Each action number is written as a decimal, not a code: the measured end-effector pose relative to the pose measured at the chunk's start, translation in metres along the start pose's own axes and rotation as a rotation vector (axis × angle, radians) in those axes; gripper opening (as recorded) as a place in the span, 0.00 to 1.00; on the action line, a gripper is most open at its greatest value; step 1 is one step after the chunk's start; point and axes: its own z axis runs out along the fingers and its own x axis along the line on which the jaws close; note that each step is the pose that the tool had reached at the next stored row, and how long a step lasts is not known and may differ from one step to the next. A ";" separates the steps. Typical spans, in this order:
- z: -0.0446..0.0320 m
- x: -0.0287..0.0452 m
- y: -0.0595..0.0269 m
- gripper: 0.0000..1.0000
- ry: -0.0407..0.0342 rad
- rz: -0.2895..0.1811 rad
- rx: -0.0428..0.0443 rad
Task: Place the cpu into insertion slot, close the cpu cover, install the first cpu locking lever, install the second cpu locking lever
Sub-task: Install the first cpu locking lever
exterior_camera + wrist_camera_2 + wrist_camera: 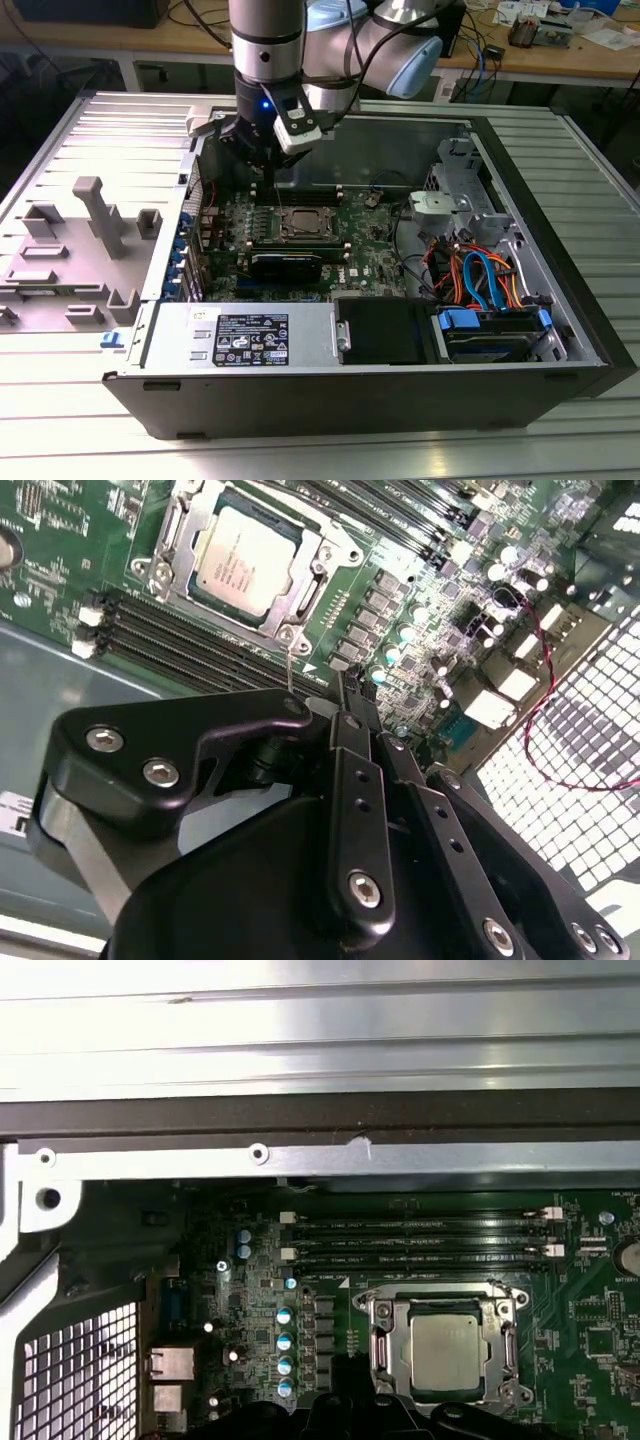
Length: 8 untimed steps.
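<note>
The cpu (245,565), a grey metal square, lies in the insertion slot (303,226) on the green motherboard. The silver cpu cover (300,592) lies flat around the cpu (447,1350) as a frame. One thin locking lever (289,670) runs from the socket corner toward my gripper. My gripper (352,692) hovers over the board just off that corner, fingers drawn together with nothing visible between them. In the exterior view my gripper (265,172) hangs above the board, toward that view's left of the slot.
The open computer case (560,330) walls in the board. Memory slots (420,1240) run beside the socket, with capacitors (285,1350) and a perforated grille (75,1370) close by. Cables and drive bays (480,290) fill the exterior view's right. A grey fixture (95,215) stands outside the case.
</note>
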 end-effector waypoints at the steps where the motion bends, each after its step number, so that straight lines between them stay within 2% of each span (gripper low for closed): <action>1: 0.0000 0.0001 0.0004 0.11 0.0001 0.000 0.0001; 8: 0.0002 0.0029 0.0049 0.11 0.0001 -0.001 0.0002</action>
